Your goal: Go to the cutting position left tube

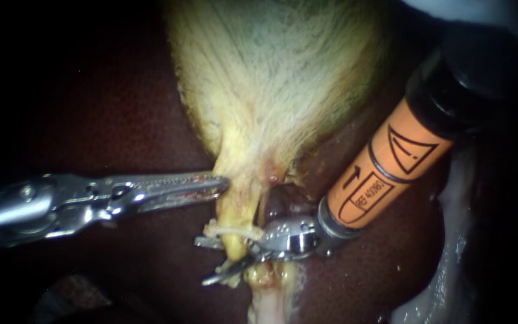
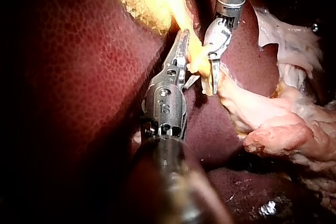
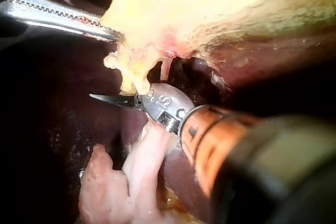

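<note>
While the hand of the left instrument was clamped on the neck of the gallbladder, where it narrowed over the dark liver, the hand of the right instrument stood open, its two blades spread to either side of the left tube, which ran down from that neck, just below the left instrument's tip.
</note>
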### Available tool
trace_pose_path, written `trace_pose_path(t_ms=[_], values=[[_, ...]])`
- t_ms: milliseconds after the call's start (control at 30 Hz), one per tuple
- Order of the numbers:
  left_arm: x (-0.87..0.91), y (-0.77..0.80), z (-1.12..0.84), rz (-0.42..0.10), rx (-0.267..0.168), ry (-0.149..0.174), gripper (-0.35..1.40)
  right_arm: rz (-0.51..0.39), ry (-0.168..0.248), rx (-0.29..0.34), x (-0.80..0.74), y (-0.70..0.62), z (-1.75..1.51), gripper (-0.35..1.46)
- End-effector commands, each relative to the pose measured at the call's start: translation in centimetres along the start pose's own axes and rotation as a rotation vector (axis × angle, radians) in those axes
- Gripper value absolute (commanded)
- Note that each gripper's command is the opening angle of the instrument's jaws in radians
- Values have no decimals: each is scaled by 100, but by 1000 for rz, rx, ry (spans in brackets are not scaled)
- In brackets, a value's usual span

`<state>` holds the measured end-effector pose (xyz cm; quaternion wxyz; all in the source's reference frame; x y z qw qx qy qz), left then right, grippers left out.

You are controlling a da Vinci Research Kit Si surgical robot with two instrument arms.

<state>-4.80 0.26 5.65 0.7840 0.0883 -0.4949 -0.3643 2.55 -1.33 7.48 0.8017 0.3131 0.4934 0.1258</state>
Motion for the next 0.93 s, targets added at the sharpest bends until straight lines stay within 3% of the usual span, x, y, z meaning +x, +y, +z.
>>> trace_pose_path(t_ms=[33,533,833,933], values=[[0,0,0,0,-1,0,-1,-3,-1,-1,0,0,-1,100],[0,0,0,0,-1,0,-1,8,-1,-1,-1,1,-2,93],[0,0,0,0,-1,0,-1,7,0,-9,-2,1,-3,105],[0,0,1,0,-1,0,-1,7,0,-11,-3,1,-5,116]])
